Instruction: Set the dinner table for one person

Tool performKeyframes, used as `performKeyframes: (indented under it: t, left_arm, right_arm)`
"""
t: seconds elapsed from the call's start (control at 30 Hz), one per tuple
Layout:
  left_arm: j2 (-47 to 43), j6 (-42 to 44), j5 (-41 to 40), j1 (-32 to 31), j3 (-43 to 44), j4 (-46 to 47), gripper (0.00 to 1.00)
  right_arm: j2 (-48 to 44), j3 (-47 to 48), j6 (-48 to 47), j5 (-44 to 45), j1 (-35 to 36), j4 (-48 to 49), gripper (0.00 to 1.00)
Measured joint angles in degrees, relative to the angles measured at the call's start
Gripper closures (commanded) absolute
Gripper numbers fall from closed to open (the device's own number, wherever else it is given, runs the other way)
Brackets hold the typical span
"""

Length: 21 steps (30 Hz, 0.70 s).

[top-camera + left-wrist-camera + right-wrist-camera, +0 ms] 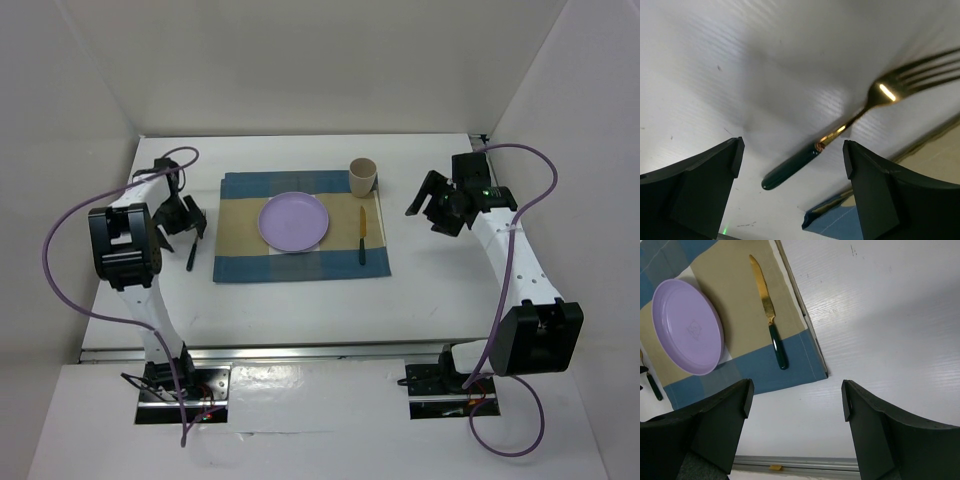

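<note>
The white dinner table (300,310) holds a blue-and-tan striped placemat (300,240). On it lie a purple plate (293,221), a tan cup (362,177) at its far right corner and a gold knife with a dark green handle (362,236) right of the plate. A gold fork with a dark green handle (790,172) lies on the bare table just left of the placemat. My left gripper (792,152) is open and empty, hovering over the fork's handle. My right gripper (797,395) is open and empty, above bare table right of the placemat (745,375).
The metal rail (300,352) runs along the table's near edge. White walls enclose the table on three sides. The placemat's near left corner (835,220) lies close to the fork's handle. The knife (771,325) and plate (687,327) show in the right wrist view.
</note>
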Motion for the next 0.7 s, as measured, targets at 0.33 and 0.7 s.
performKeyframes:
  t: [0.33,0.7]
  left_arm:
    - [-8.61,-0.07,1.11,-1.07,-8.33,0.79,0.05]
    - [-8.13,-1.64,0.42,-1.77,-12.55,2.36,0.47]
  right_arm:
    - [0.00,0.00,0.00,-0.20,0.00,0.20,0.17]
    - [-0.20,-0.02,0.00,-0.61,0.00,0.28,0.17]
